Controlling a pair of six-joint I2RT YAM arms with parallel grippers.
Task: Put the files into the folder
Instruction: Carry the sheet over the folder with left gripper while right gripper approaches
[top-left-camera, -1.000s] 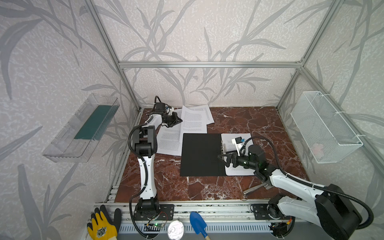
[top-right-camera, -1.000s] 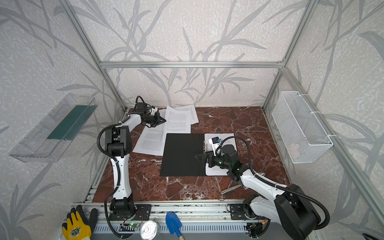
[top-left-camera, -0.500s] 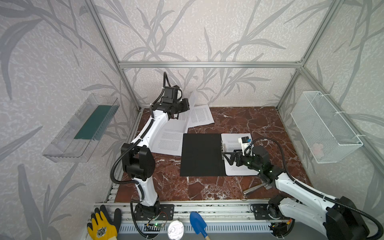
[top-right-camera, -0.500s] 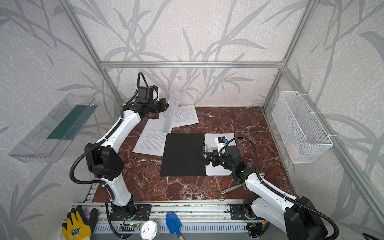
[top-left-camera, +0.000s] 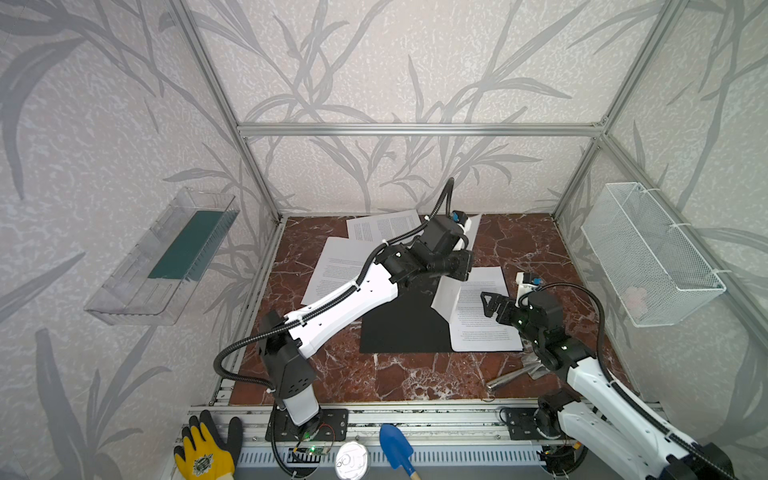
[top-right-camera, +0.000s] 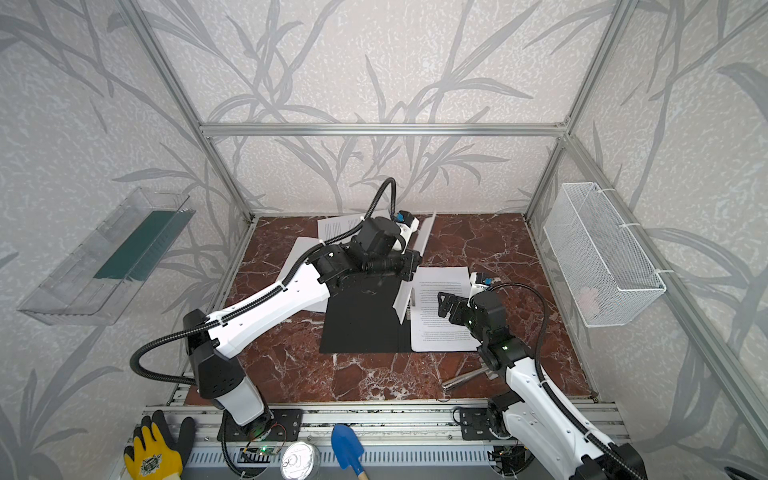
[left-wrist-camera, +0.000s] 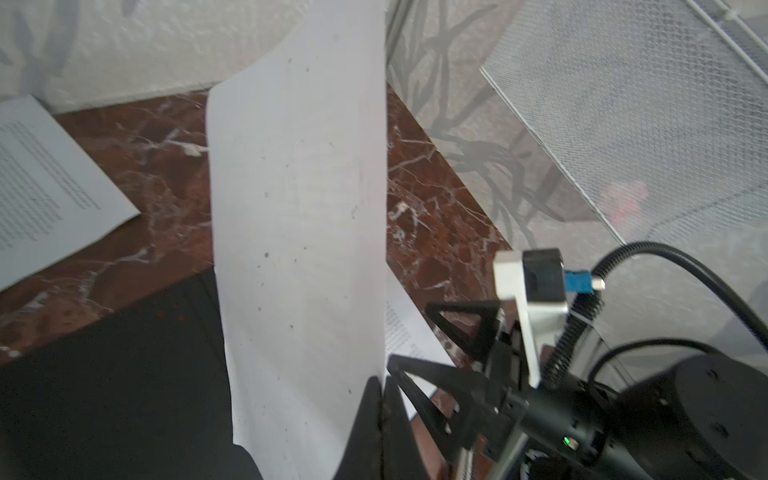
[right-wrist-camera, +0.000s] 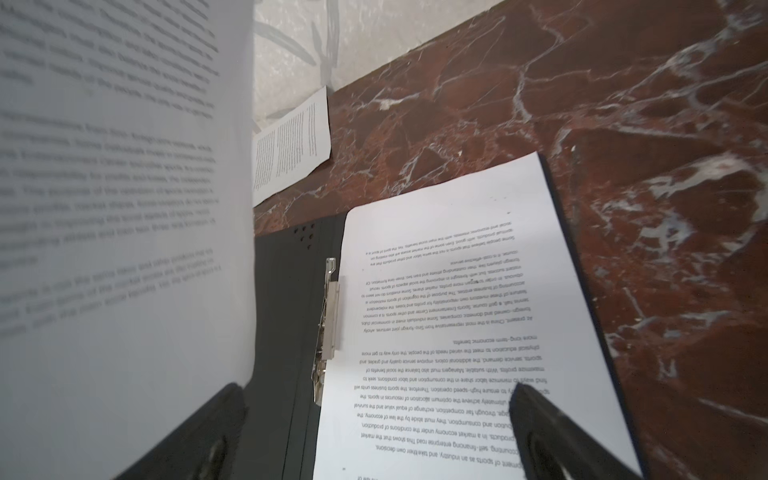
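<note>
Files (top-left-camera: 376, 227): one sheet (top-left-camera: 445, 297), flat earlier, now hangs over the folder (top-left-camera: 399, 328), pinched by left jaws; right jaws spread.

High at 6 o'clock, facing 12 over the table (top-left-camera: 415, 374), in both top views. Close-up from left wrist toward 3, right wrist toward 12; shared: upright sheet (left-wrist-camera: 299, 208), folder (right-wrist-camera: 282, 311).

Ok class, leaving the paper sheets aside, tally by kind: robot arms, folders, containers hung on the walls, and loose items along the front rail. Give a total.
Robot arms: 2 (left arm, right arm)
Folders: 1 (open black folder)
Wall containers: 2 (clear tray, white mesh basket)
Front-rail items: 3 (yellow glove, blue scoop, round tin)
Total: 8
</note>
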